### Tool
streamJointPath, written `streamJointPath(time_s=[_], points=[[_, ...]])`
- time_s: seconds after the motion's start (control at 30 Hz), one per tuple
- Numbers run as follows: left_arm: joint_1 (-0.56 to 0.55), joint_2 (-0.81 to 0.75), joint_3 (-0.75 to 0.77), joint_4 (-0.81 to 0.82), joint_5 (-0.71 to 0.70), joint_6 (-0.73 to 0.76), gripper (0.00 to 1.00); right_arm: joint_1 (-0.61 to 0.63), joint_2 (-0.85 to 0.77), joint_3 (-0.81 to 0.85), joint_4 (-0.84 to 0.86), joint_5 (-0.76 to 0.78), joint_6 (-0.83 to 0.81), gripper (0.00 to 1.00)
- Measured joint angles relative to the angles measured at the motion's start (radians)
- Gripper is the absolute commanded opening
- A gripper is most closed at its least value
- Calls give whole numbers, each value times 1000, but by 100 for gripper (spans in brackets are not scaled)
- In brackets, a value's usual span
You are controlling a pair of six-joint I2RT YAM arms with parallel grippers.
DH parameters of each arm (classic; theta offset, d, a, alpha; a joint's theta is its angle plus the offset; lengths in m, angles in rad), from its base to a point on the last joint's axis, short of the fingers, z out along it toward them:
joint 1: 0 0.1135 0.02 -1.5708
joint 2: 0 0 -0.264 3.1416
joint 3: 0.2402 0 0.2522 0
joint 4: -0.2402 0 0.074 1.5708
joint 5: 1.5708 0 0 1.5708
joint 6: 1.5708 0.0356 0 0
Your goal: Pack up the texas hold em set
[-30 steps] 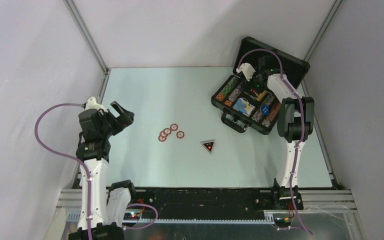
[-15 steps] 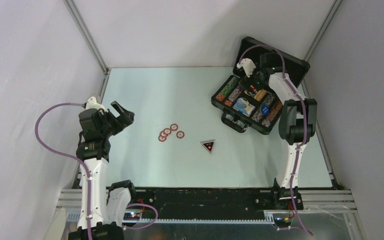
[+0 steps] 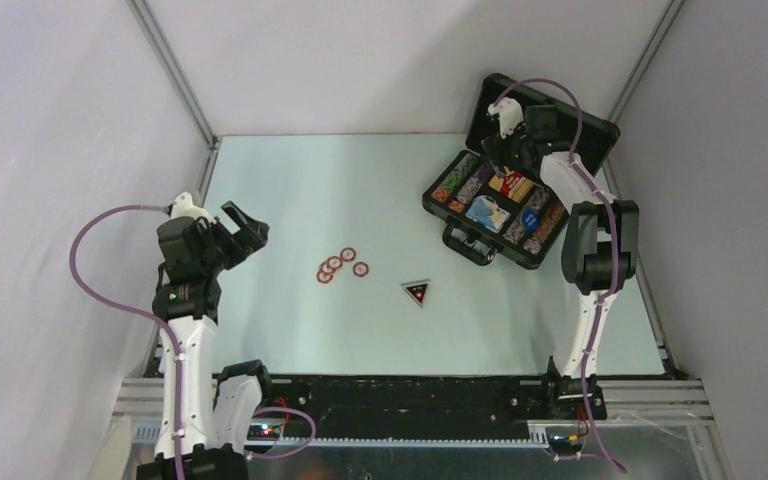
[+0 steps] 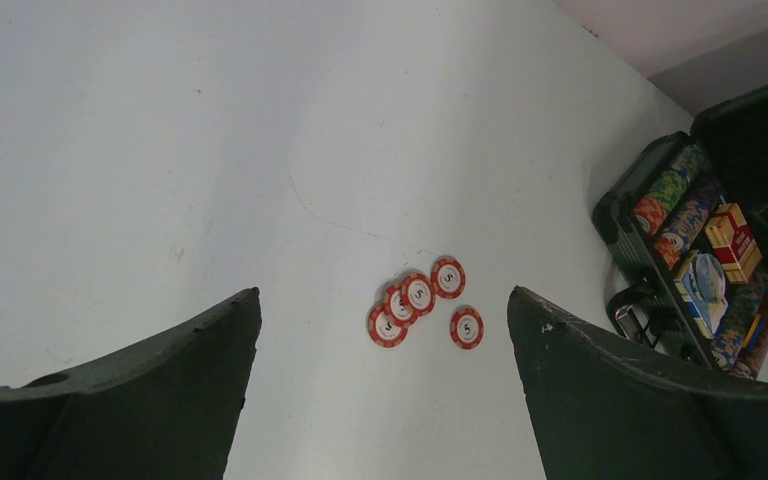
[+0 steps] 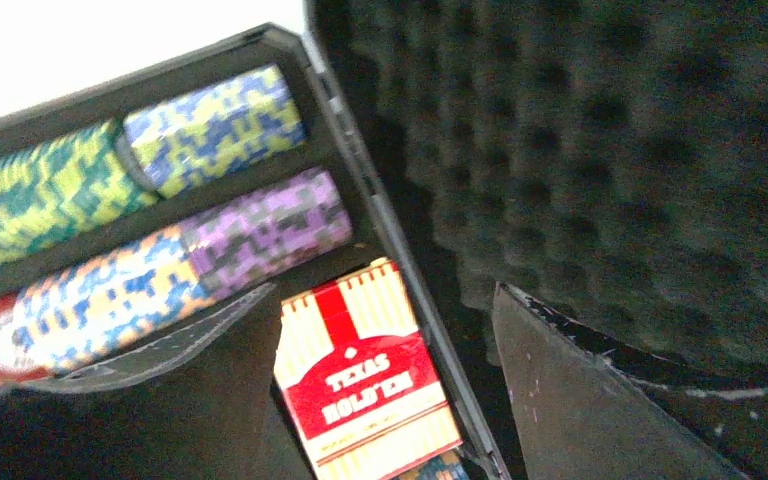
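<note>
The black case (image 3: 447, 222) lies open at the back right, its foam-lined lid (image 3: 572, 118) raised. It holds multicoloured chip rows (image 5: 160, 215) and the red-white card box (image 5: 365, 385), which also shows in the top view (image 3: 516, 186). My right gripper (image 3: 506, 157) hangs open and empty just above the card box, near the lid; its jaws (image 5: 385, 295) straddle the box's top end. Several red-white chips (image 3: 341, 264) and the black triangular marker (image 3: 417, 292) lie mid-table. My left gripper (image 3: 245, 232) is open and empty at the left, with the chips (image 4: 422, 300) ahead of it.
The case also holds a blue-white pack (image 3: 487, 212) and a blue round piece (image 3: 533, 215); its handle (image 3: 468, 246) faces the table's middle. White enclosure walls stand close on the left, back and right. The case shows at the right edge of the left wrist view (image 4: 700, 260).
My right gripper has lifted out of the case and drawn back toward the lid, leaving the card box uncovered in the tray. The left arm, chips and marker have not moved.
</note>
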Motion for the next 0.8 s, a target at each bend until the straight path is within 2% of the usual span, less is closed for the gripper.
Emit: streamJointPath(time_s=[0.27,0.43,0.8], points=[[0,0,0,0,2,-1,97,-4,-2,-79,189,163,267,70],[0,0,0,0,11,-1,97,-4,-2,-101,202,244,399,65],[0,0,0,1,16,-2,97,-4,-2,-131,210,356,578,63]])
